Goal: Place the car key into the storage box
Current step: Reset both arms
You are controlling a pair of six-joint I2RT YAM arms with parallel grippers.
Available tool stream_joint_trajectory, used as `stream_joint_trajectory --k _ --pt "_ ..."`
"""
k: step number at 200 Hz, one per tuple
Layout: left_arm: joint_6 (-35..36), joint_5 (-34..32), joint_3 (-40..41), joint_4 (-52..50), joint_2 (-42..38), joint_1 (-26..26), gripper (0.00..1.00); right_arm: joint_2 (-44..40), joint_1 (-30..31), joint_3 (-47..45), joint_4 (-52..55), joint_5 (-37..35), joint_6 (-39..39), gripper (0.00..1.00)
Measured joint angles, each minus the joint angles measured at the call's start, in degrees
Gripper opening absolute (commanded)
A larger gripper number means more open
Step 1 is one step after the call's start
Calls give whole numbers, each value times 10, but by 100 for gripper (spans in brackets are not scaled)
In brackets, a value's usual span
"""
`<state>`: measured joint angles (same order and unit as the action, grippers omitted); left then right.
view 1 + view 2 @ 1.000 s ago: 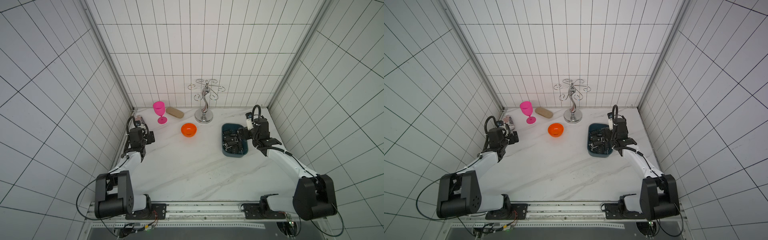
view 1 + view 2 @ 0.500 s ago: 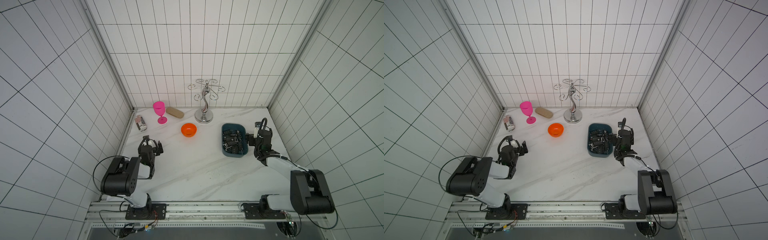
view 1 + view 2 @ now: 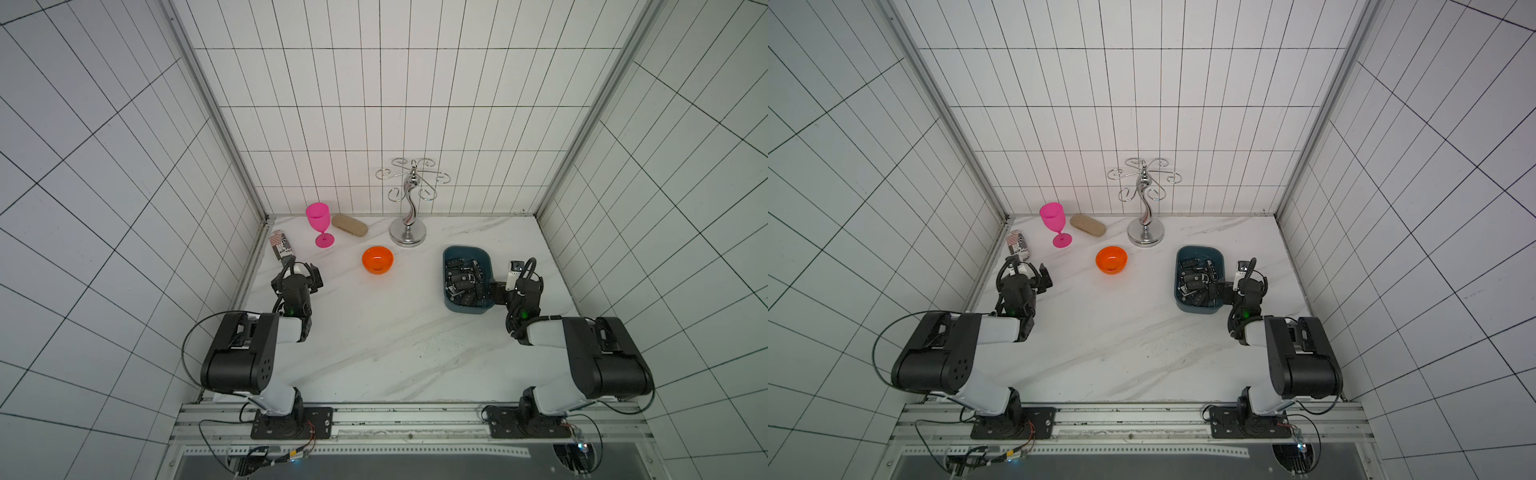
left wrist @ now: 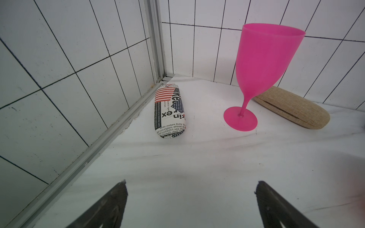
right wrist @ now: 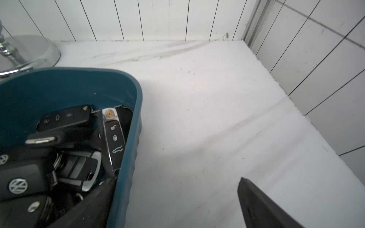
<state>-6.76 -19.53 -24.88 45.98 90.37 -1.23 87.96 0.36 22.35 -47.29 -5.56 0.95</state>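
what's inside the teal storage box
The storage box holds a heap of black car keys, several with silver trim. They overlap, so the ones underneath and most of the floor are hidden.

The box (image 3: 469, 309) is dark blue-green; the bowl (image 3: 377, 260) is orange; the cup (image 3: 318, 224) is pink; the case (image 4: 170, 113) has flags and newspaper words.

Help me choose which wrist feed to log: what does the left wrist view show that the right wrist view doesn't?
Only the left wrist view: the pink goblet, a newspaper-print case and a tan case. Only the right wrist view: the storage box holding car keys, and the chrome stand's base. Both: the marble table, tiled walls, and their own arm's open jaws: left gripper, right gripper.
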Motion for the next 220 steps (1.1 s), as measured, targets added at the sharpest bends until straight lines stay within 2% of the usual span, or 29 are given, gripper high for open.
stream_joint_trajectory --k 220 --pt "-2 -2 0 -5 0 0 99 4 -4 3 4 0 3 99"
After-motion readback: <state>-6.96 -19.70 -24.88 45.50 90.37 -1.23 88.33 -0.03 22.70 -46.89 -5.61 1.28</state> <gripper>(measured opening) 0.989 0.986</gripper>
